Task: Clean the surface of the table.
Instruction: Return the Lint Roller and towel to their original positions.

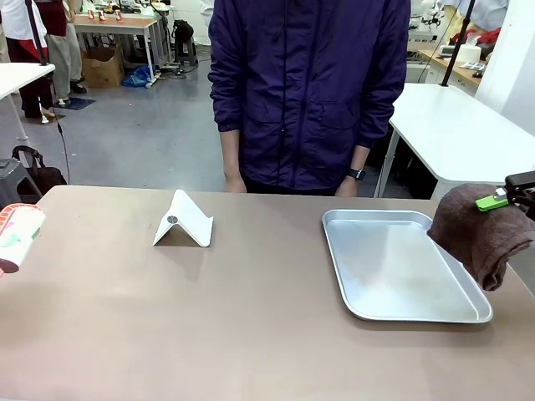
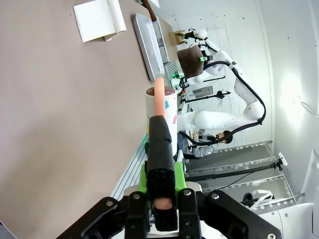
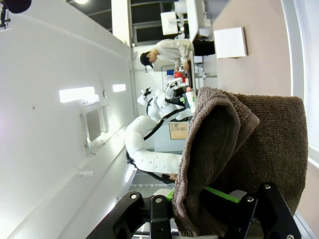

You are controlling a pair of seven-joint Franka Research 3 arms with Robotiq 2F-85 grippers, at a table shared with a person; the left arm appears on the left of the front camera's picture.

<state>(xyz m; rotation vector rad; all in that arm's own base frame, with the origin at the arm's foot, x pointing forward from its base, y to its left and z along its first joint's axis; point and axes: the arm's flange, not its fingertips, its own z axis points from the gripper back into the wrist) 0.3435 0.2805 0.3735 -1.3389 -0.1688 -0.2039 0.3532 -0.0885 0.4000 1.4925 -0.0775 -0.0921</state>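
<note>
The brownish-tan table [image 1: 251, 326] spans the front view. A brown towel [image 1: 478, 234] hangs folded over the tray's right edge, and my right gripper [image 1: 508, 197] is shut on its top. In the right wrist view the towel [image 3: 249, 149] drapes between the green-padded fingers of that gripper [image 3: 212, 199]. My left gripper [image 2: 160, 172] is shut on a black handle [image 2: 159, 144]. A pink stem leads from the handle to a white printed cylinder [image 2: 162, 102]. The same cylinder [image 1: 17, 238] shows at the table's left edge.
A silver tray [image 1: 368, 284] lies empty on the table's right half. A white folded stand [image 1: 184, 222] sits left of centre at the back. A person in a dark purple jacket [image 1: 309, 92] stands at the far edge, with hands near the table rim.
</note>
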